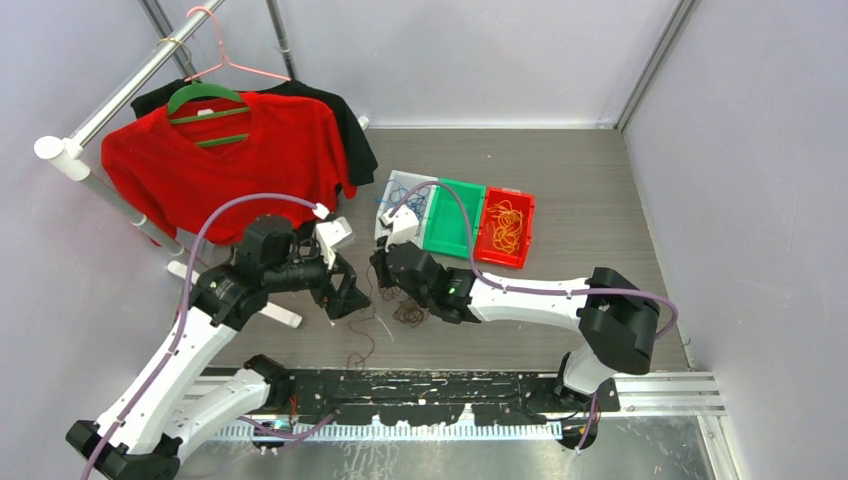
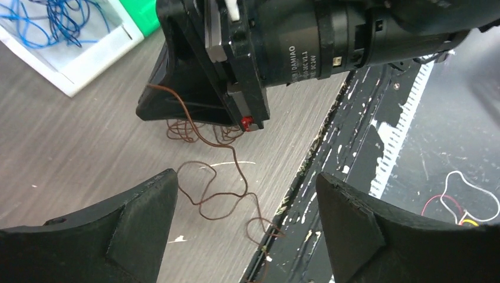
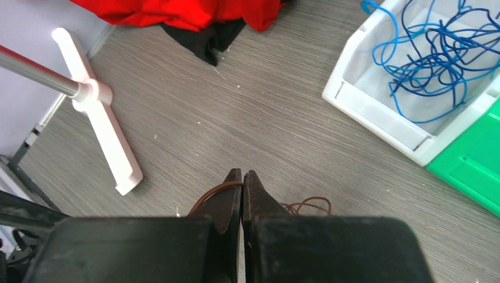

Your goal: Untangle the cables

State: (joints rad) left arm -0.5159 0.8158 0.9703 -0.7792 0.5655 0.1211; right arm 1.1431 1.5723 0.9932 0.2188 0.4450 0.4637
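A small clump of dark brown cables (image 1: 407, 312) lies on the table near my right gripper. One loose brown strand (image 2: 213, 193) trails from it toward the table's near edge. My left gripper (image 2: 246, 175) is open, its fingers wide apart above that strand with nothing between them; from above the left gripper (image 1: 345, 293) sits left of the clump. My right gripper (image 3: 243, 174) is shut on a brown cable (image 3: 213, 192), which curves out to the left of its tips. Blue cables (image 3: 433, 56) fill a white bin, and yellow-orange cables (image 1: 506, 226) lie in a red bin.
Three bins stand in a row behind the clump: white (image 1: 392, 193), green (image 1: 455, 215) and red (image 1: 488, 245). At the back left, a clothes rack (image 1: 110, 100) holds a red shirt (image 1: 230, 160) on hangers. Its white foot (image 3: 109, 135) rests on the table near my left gripper.
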